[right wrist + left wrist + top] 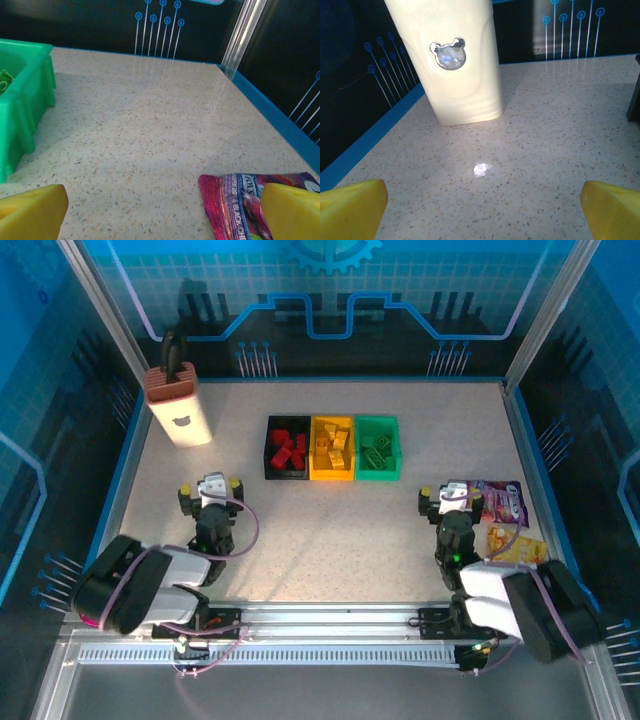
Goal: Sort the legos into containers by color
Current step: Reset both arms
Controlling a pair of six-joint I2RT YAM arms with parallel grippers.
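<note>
Three bins stand side by side at the table's middle back. The black bin (287,448) holds red legos (289,448), the yellow bin (332,448) holds yellow legos (333,447), and the green bin (378,448) (20,100) holds green legos (377,451). My left gripper (210,490) (482,200) moves open near the front left, nothing between its yellow fingertips (352,205). At the front right my right gripper (447,498) (162,205) also moves open and empty, its right fingertip (292,210) over a snack packet.
A tall beige box (180,410) (452,60) with a brown top stands at the back left. A pink-purple snack packet (497,504) (235,205) and an orange packet (515,545) lie beside the right gripper. Blue rails edge the table.
</note>
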